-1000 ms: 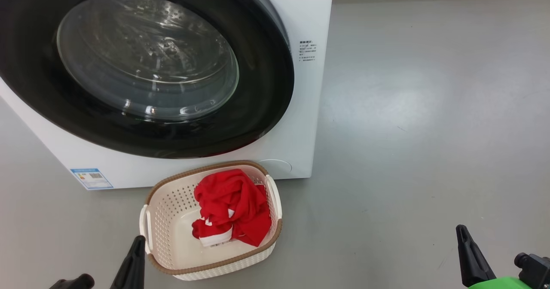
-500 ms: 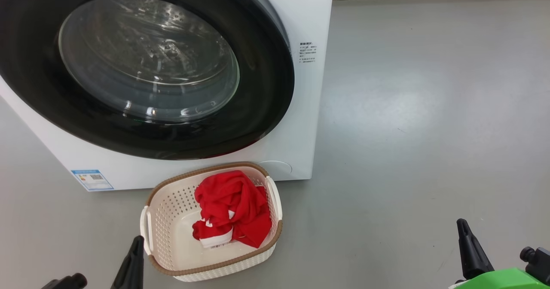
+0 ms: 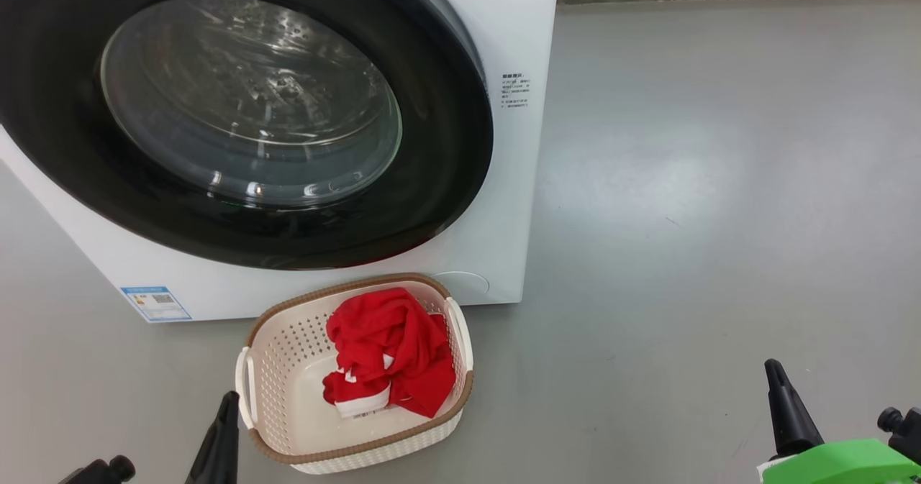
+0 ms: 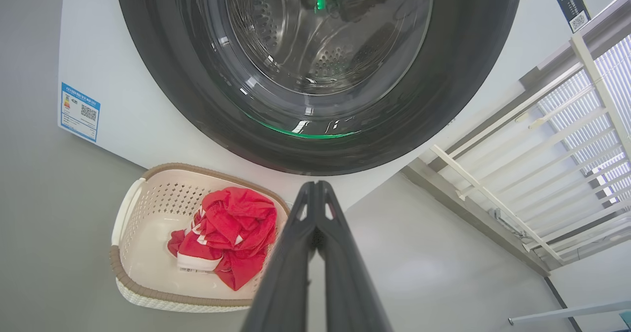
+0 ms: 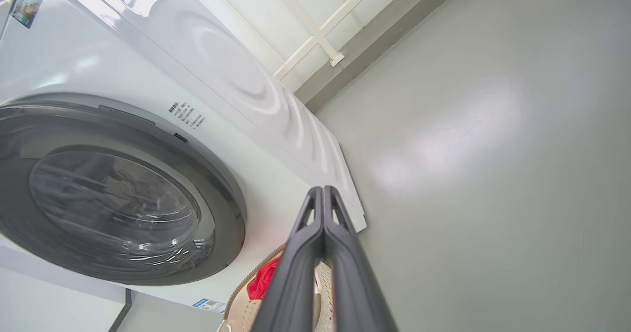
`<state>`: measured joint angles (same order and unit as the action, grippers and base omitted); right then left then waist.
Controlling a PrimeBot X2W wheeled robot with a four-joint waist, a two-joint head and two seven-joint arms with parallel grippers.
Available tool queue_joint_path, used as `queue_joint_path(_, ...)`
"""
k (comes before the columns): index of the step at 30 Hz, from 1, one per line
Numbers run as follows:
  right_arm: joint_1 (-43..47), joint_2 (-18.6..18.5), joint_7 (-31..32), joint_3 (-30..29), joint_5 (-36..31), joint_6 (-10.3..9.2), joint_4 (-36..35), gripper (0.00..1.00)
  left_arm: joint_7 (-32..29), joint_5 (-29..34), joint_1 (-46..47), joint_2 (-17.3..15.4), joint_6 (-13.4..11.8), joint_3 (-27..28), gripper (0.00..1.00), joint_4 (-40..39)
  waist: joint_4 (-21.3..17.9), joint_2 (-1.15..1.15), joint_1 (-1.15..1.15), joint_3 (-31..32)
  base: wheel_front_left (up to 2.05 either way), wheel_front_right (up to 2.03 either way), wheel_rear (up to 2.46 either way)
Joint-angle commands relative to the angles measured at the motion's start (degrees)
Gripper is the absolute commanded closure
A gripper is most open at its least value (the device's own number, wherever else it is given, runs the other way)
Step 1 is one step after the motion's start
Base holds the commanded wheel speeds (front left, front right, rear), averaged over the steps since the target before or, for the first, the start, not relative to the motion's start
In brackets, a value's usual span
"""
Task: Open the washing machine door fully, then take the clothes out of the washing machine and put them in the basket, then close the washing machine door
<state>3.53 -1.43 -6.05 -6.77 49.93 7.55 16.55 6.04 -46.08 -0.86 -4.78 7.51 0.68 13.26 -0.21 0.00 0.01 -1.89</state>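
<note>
Right gripper [image 3: 773, 369] crept forward — clothes [image 3: 388, 354] in basket [image 3: 277, 369], blue label [image 3: 156, 303] nearby

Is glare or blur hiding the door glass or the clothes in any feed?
Head view: light streaks on the washing machine door glass, pale glare on the floor, clothes sharp. Left wrist view: green reflection along the door's lower rim, drum readable. Right wrist view: broad floor sheen.
</note>
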Motion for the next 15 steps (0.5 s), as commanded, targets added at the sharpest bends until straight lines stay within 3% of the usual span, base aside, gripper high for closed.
queue_joint_path(1,-2.89,-0.85,0.32,0.16,1.29,-0.03,-1.55,1.0,-0.43,-1.67,2.66,-0.63,-0.01,1.45,1.0,-1.07,0.01,0.0,0.0,0.03,0.0,0.0,0.0)
queue_joint_path(15,-4.25,-0.97,2.68,0.16,9.16,-0.03,-1.69,1.0,-2.67,-10.31,3.55,-0.23,-0.01,2.19,1.0,-0.69,0.05,0.0,0.0,0.37,0.0,0.0,0.0)
